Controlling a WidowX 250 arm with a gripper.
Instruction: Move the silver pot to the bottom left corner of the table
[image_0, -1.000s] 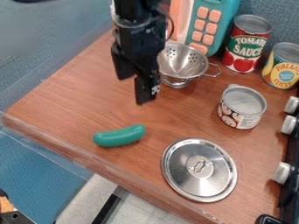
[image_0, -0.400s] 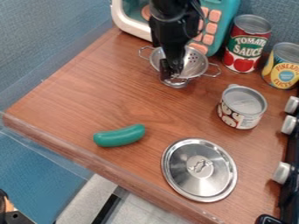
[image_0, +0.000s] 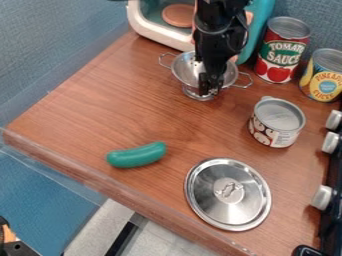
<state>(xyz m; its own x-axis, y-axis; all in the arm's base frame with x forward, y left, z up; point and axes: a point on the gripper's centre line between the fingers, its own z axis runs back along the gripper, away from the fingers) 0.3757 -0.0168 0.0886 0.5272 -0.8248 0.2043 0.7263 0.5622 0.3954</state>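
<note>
Worktop (image_0: 87, 100) edges are the first risk, at the left: set down too near the corner there, the pot (image_0: 184, 66) could tip off, its foot being narrower than its bowl. Next comes the cucumber (image_0: 136, 155), which a low, forward-swinging path might knock or roll. The pot, a holed silver bowl, sits upright at the top middle, in front of the microwave (image_0: 145, 26), still to be moved to its corner. The pincer (image_0: 210, 87) hangs at the right part of the bowl. I cannot tell how wide it is, or whether it has hold of anything. A poor hold on that sloping metal could slip, and a one-sided lift could tilt the bowl. A twist might send the right handle (image_0: 246, 80) into the white tin (image_0: 272, 135).

Counted from the left: one cucumber, one microwave, one pot with two handles, one pincer, one lid (image_0: 207, 202), then three tins, namely the white one, one red tin (image_0: 278, 56) and one yellow tin (image_0: 322, 82), and three knobs (image_0: 322, 197) at the far right.
</note>
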